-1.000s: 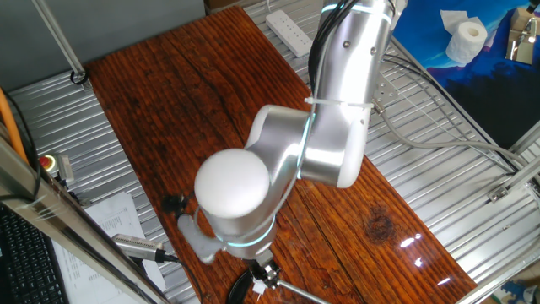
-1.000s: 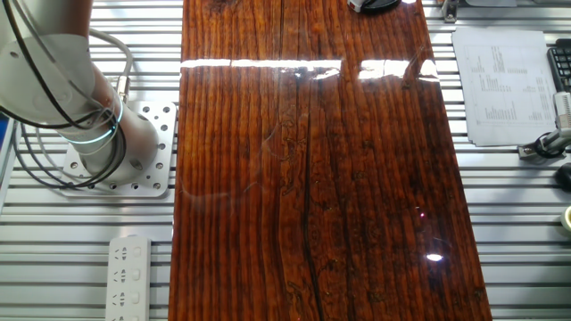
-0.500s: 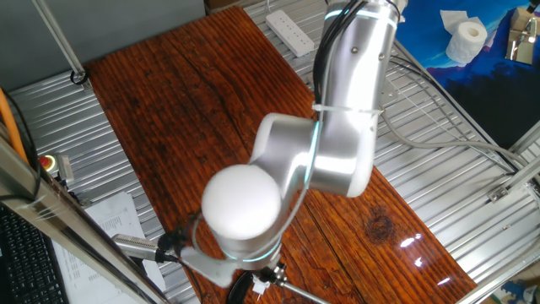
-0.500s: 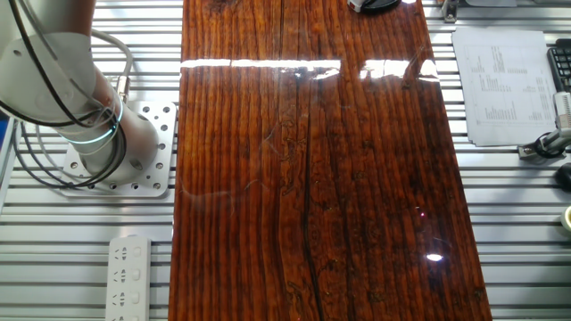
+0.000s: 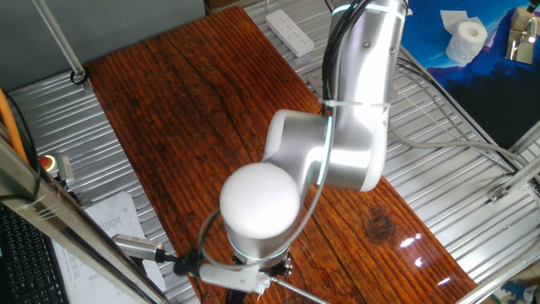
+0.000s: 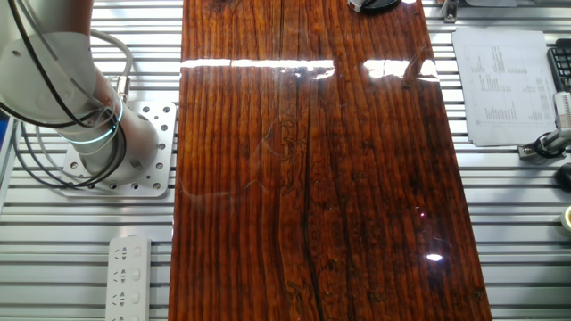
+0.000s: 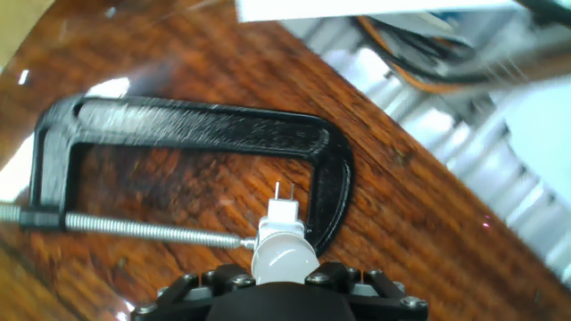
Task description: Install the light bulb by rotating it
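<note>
The light bulb [image 7: 284, 252] shows at the bottom centre of the hand view: a small white dome with a pale base and two metal pins pointing away from me. My gripper [image 7: 284, 272] is shut on it, its black jaws on either side of the dome. The bulb is above the wooden table [image 7: 419, 214], its base held between the screw and the curved end of a black C-clamp [image 7: 326, 178]. In one fixed view the silver arm [image 5: 354, 127] and its big white joint cap [image 5: 260, 198] partly hide the gripper and bulb. The other fixed view shows only the arm's base [image 6: 94, 143].
The clamp's threaded screw [image 7: 134, 228] runs left from the bulb. A power strip [image 5: 289, 29] and a toilet paper roll [image 5: 467, 40] lie beyond the table's far end. Printed sheets [image 6: 500, 85], cables and slatted metal framing [image 6: 517, 223] flank the wooden board.
The arm has swung right and lower in one fixed view, carrying the white joint cap toward the table's near edge. The other fixed view is unchanged.
</note>
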You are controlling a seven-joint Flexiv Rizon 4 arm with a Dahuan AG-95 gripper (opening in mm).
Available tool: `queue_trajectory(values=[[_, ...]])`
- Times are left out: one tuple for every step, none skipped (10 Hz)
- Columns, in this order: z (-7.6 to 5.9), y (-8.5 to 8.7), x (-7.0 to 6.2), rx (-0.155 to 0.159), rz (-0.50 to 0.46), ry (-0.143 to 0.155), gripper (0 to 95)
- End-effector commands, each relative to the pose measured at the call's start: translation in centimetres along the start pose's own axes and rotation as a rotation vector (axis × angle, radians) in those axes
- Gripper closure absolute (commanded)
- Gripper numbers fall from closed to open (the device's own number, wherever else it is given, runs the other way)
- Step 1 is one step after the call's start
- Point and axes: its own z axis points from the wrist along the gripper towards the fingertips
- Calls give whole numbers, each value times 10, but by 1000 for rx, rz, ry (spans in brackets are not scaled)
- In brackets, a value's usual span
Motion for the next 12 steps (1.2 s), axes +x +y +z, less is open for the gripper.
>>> queue_trajectory(values=[[6, -2, -1, 12, -241, -5, 380], [9, -4, -1, -8, -236, -25, 380], [9, -4, -1, -20, -217, -44, 380], [9, -3, -2, -19, -204, -38, 380], [9, -3, -2, -21, -186, -39, 380], [9, -3, -2, -21, -170, -40, 380], [9, -3, -2, -19, -161, -40, 380], [8, -3, -3, -17, -171, -41, 380], [6, -2, -5, -16, -178, -32, 570], [6, -2, -6, -14, -190, -28, 570], [6, -2, -6, -9, -200, -24, 570], [6, -2, -6, -6, -210, -23, 570]])
